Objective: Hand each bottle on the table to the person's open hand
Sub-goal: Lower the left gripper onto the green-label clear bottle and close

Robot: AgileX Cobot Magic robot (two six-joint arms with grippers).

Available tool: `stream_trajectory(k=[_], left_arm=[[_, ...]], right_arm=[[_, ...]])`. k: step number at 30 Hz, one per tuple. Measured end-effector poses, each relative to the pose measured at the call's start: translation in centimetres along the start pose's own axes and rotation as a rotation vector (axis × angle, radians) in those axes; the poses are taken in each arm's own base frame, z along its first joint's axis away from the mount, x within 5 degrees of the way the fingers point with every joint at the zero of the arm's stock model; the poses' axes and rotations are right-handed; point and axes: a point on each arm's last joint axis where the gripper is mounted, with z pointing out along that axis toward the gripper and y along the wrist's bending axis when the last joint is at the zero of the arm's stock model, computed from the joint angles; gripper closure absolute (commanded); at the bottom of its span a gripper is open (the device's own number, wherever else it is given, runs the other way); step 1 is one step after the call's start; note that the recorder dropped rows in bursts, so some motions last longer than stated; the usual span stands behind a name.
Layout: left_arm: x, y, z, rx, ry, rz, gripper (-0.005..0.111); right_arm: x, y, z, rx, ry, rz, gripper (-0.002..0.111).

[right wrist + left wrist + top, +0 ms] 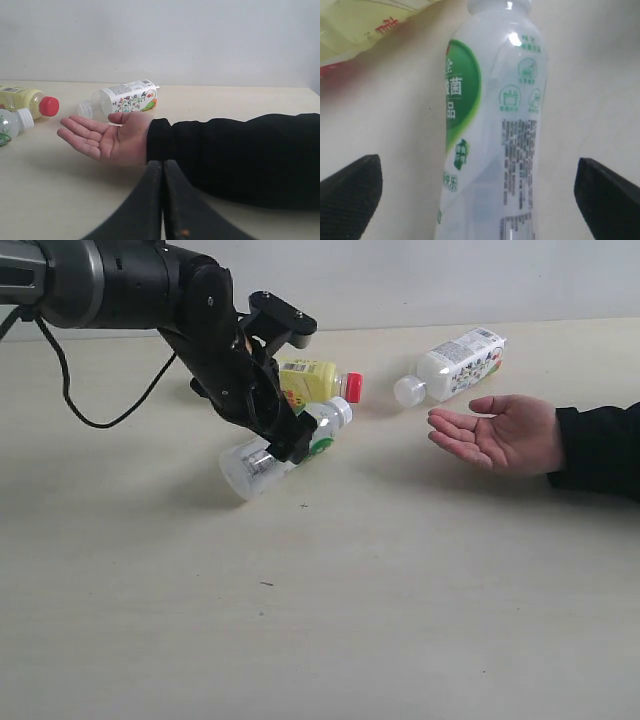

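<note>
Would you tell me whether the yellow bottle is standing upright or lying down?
Lying down: the yellow bottle rests on its side on the table.

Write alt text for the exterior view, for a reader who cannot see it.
A black robot arm's open fingers straddle a whitish, green-labelled bottle lying on a pale table, a yellow red-capped bottle just behind it. To the right, a person's open hand, palm up, extends from a black sleeve, with another whitish bottle lying beyond it.

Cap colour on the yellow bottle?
Red cap on the yellow bottle, clearest in the right wrist view.
</note>
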Motion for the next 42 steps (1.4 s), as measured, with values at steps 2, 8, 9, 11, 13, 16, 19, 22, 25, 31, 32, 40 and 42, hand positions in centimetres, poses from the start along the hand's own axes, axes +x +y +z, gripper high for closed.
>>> stream_trajectory(k=[2, 8, 9, 11, 13, 16, 19, 22, 25, 31, 32, 40, 42], left_arm=[[-0.1, 0.0, 0.7, -0.006, -0.022, 0.003, 0.002], [0.4, -0.1, 2.7, -0.001, -0.004, 0.008, 0.002], [0.4, -0.1, 2.8, -0.001, -0.001, 0.010, 0.002], [0.4, -0.1, 2.8, -0.001, -0.001, 0.010, 0.002], [0.4, -0.1, 2.8, -0.001, -0.001, 0.010, 0.002], [0.4, -0.1, 2.8, -0.002, -0.001, 0.012, 0.002], [0.4, -0.1, 2.8, -0.002, -0.001, 0.012, 0.002], [0.4, -0.1, 2.8, -0.002, -0.001, 0.012, 0.002], [0.4, -0.1, 2.8, 0.002, 0.005, 0.008, 0.002], [0.6, -0.2, 2.8, 0.014, 0.024, -0.001, 0.002], [0.6, -0.2, 2.8, 0.016, 0.024, -0.004, 0.002], [1.0, -0.4, 3.5, 0.033, 0.056, -0.017, 0.035], [1.2, -0.5, 3.7, 0.036, 0.065, -0.018, 0.054]], right_arm=[[0.0, 0.0, 0.0, 0.000, 0.000, 0.000, 0.108], [0.0, 0.0, 0.0, 0.000, 0.000, 0.000, 0.108], [0.0, 0.0, 0.0, 0.000, 0.000, 0.000, 0.108], [0.0, 0.0, 0.0, 0.000, 0.000, 0.000, 0.108], [0.0, 0.0, 0.0, 0.000, 0.000, 0.000, 0.108], [0.0, 0.0, 0.0, 0.000, 0.000, 0.000, 0.108], [0.0, 0.0, 0.0, 0.000, 0.000, 0.000, 0.108], [0.0, 0.0, 0.0, 0.000, 0.000, 0.000, 0.108], [0.0, 0.0, 0.0, 0.000, 0.000, 0.000, 0.108], [0.0, 0.0, 0.0, 0.000, 0.000, 0.000, 0.108], [0.0, 0.0, 0.0, 0.000, 0.000, 0.000, 0.108], [0.0, 0.0, 0.0, 0.000, 0.000, 0.000, 0.108], [0.0, 0.0, 0.0, 0.000, 0.000, 0.000, 0.108]])
